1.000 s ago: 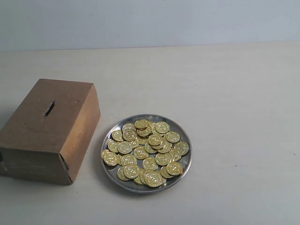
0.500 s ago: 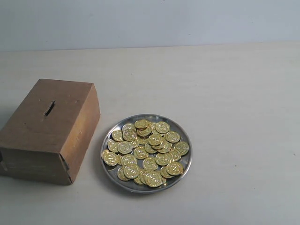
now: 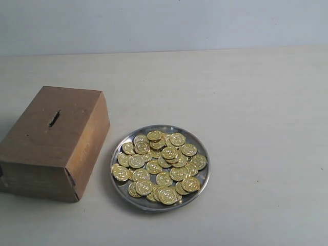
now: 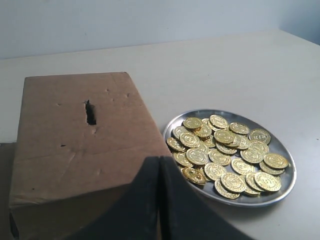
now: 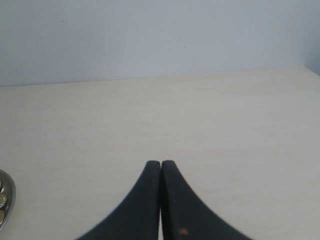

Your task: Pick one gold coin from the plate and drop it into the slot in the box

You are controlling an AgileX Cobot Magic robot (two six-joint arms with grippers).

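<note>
A round silver plate (image 3: 200, 146) heaped with several gold coins (image 3: 161, 165) sits near the table's front centre. To its left stands the brown cardboard box (image 3: 46, 138), its dark slot (image 3: 54, 118) cut in the top face. Neither gripper shows in the exterior view. In the left wrist view my left gripper (image 4: 159, 159) is shut and empty, its black fingers over the box (image 4: 75, 135) edge, with the slot (image 4: 90, 112) and the plate (image 4: 282, 180) of coins (image 4: 222, 150) beyond. My right gripper (image 5: 160, 162) is shut and empty over bare table; the plate's rim (image 5: 11, 200) shows at the frame's edge.
The pale table top (image 3: 246, 92) stretches wide behind and to the right of the plate, ending at a light wall (image 3: 164, 23) at the back.
</note>
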